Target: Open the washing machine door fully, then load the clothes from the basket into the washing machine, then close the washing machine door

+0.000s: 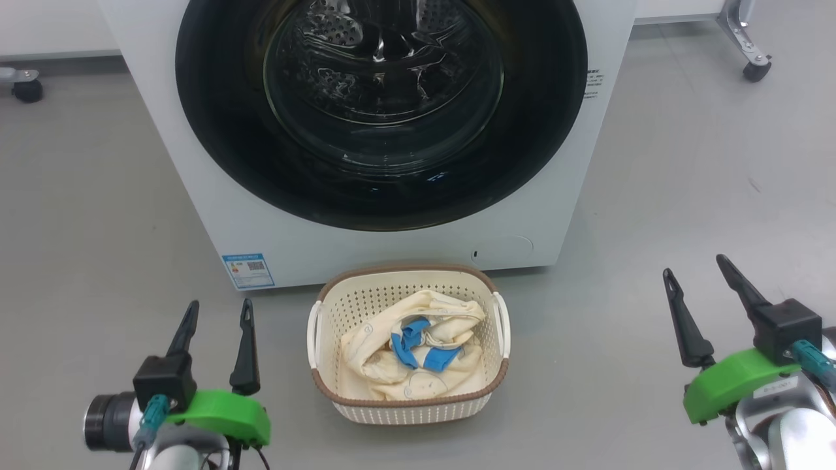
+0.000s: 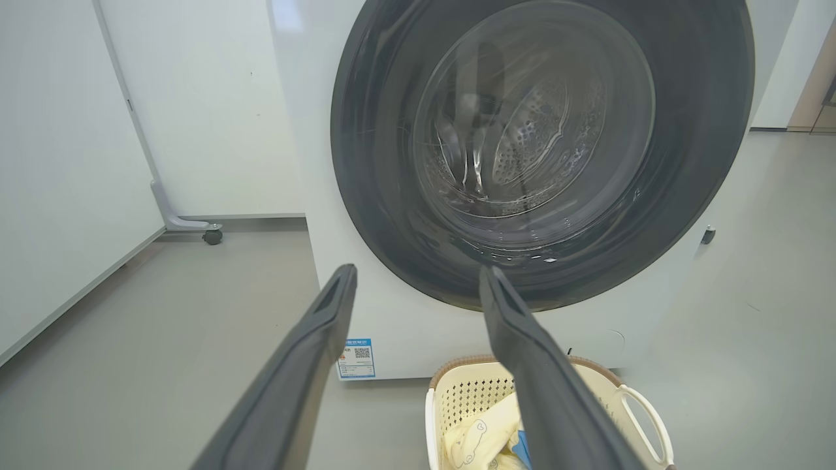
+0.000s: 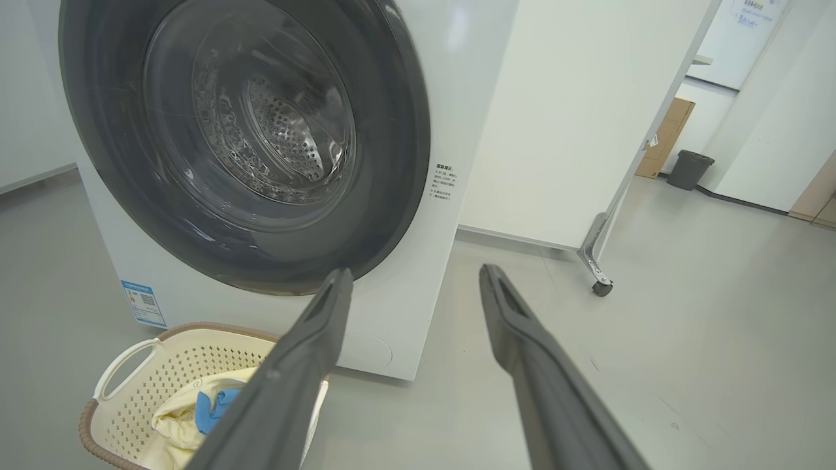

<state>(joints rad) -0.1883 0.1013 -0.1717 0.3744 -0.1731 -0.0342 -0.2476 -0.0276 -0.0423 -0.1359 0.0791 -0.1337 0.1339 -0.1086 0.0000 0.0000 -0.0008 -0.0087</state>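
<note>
Left hand [image 1: 220, 303]: fingers spread, empty, bare floor [image 1: 653, 196] all round
Right hand [image 1: 693, 264]: same, spread wide
Basket [image 1: 408, 267]: between the hands, clothes [image 1: 379, 365] inside
Washing machine door [image 1: 215, 130]: shut, just behind the basket
Right wrist view: caster [image 3: 601, 287] beyond washing machine [image 1: 294, 248]

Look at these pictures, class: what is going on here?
A two-armed robot faces a washing machine whose round door is shut. A basket with cream-and-blue clothes sits on the floor just in front of it. The left gripper and the right gripper hang open, one on each side of the basket, holding and touching nothing. So no step of the laundry loading is done yet: the door comes first.
</note>
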